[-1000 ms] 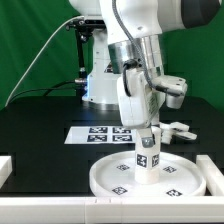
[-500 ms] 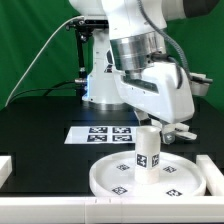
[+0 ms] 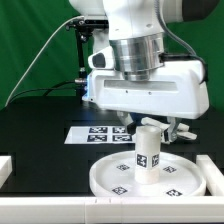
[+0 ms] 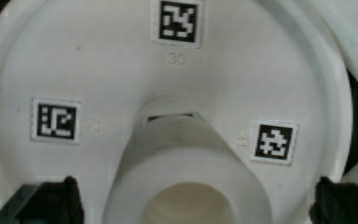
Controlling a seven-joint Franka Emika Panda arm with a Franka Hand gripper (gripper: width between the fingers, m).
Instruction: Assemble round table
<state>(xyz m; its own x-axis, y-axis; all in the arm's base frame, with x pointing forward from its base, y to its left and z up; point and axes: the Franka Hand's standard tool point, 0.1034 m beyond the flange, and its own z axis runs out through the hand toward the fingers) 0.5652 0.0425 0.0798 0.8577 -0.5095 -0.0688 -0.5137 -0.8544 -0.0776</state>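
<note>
The large round white disc (image 3: 104, 181) lies flat on the black table near the front, with tags on its face. The short post (image 3: 149, 156) stands upright at its centre. My gripper (image 3: 150, 126) hangs straight above the post with one finger on each side of the post's top. In the wrist view the dark fingers (image 4: 51, 203) stand a little apart from the post (image 4: 201, 170), so my gripper (image 4: 197, 203) is open; the disc (image 4: 105, 60) fills the rest of that view. The cross-shaped piece (image 3: 183, 129) lies behind, partly hidden by the hand.
The marker board (image 3: 92, 133) lies on the table behind the disc. White edge rails run along the exterior view's left (image 3: 5, 166), right (image 3: 214, 170) and front (image 3: 40, 208). The arm's base (image 3: 98, 70) stands at the back before a green backdrop.
The hand has turned about its vertical axis above the post and now faces the exterior camera broadside. The post and disc have stayed in place.
</note>
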